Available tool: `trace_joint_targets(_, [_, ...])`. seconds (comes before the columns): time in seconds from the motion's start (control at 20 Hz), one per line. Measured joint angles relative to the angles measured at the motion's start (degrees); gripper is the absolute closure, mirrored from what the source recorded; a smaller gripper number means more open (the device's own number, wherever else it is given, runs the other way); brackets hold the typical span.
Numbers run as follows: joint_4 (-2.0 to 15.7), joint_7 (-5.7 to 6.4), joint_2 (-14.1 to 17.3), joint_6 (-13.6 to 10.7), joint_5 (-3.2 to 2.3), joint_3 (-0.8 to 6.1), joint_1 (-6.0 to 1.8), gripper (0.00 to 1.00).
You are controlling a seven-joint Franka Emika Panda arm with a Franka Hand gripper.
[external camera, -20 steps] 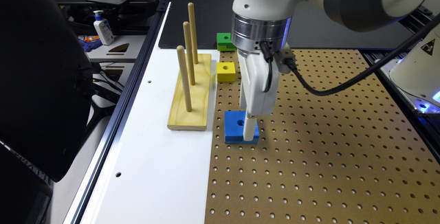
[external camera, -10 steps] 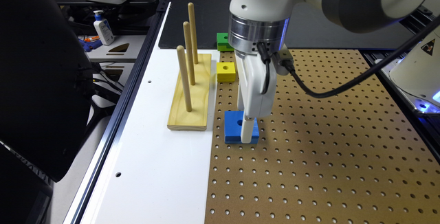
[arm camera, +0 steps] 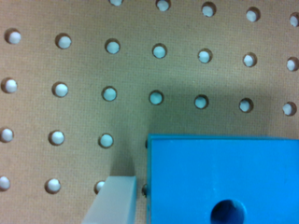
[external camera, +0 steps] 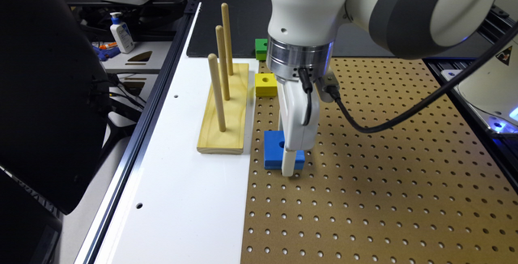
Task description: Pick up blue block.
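The white 2-fingered claw [external camera: 288, 162] is down over the flat bright-blue block with a round centre hole [external camera: 276, 150] on the brown perforated pegboard [external camera: 364, 199]. 1 pale finger [arm camera: 112, 200] stands just beside the block's edge, a narrow gap between; the claw is open, not gripping.

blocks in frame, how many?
3. Blue block under the gripper on the pegboard; yellow block behind it; green block farthest back. The arm may hide others.
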Motion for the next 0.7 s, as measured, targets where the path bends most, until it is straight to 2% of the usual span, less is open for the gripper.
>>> trace_joint_targets(0.15, [0.94,0.0,0.6,0.0,-0.15,-0.14,0.0,0.0])
trace_joint_targets(0.2, [1.06,0.0,0.7,0.0,-0.18,-0.15,-0.06,1.0])
trace_joint_targets(0.5, [1.05,0.0,0.7,-0.1,-0.18,-0.14,-0.09,1.0])
trace_joint_targets(0.7, [0.86,0.0,0.3,-0.5,-0.31,-0.53,-0.07,1.0])
